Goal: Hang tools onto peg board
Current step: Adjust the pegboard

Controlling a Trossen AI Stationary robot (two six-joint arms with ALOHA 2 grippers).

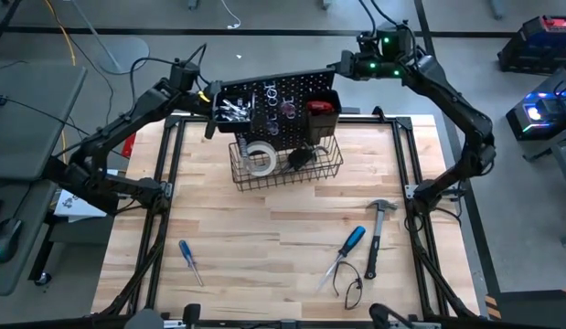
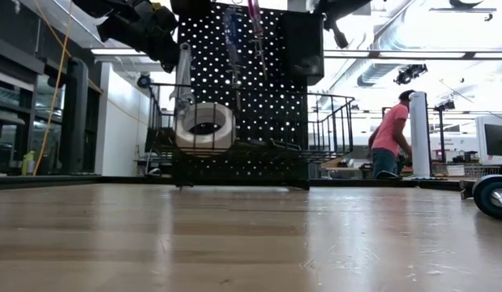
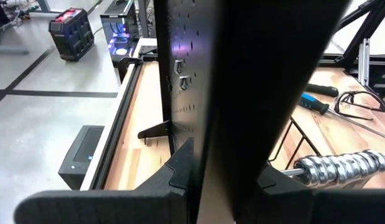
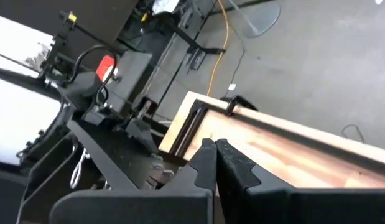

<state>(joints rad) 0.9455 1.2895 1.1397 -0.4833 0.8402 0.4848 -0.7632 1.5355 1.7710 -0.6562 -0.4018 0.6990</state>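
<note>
The pale wooden tabletop (image 1: 264, 247) is framed by black rails. The black peg board (image 1: 283, 96) is seen at the far middle of the table, upright in the low view. Two bins are carried on it: the left bin (image 1: 233, 110) holds silver wrenches (image 1: 231, 111), and the right bin (image 1: 325, 108) holds a red-handled item that cannot be identified. A black wire basket (image 1: 287, 166) is attached at the board's front; a white tape roll (image 1: 259, 159) and a dark object are contained in it. No legible writing or brand marking is found on any tool or on the board.

The left gripper (image 1: 212, 100) is positioned at the left edge of the peg board. In the left wrist view, its fingers (image 3: 180, 168) are closed narrowly on the edge of the board panel, one each side.

The right gripper (image 1: 342, 66) is positioned at the board's upper right corner, behind it. Its fingers (image 4: 204, 163) are pressed fully together, with nothing between them.

On the near half of the table, a black-handled claw hammer (image 1: 378, 233) is laid at the right. A blue-handled screwdriver (image 1: 345, 251) is laid just to its left, with black-framed safety glasses (image 1: 350, 288) near its tip. A second blue-handled screwdriver (image 1: 190, 261) is laid well apart at the left.

In the low view, a person in a red shirt (image 2: 390, 134) is seen beyond the table.
</note>
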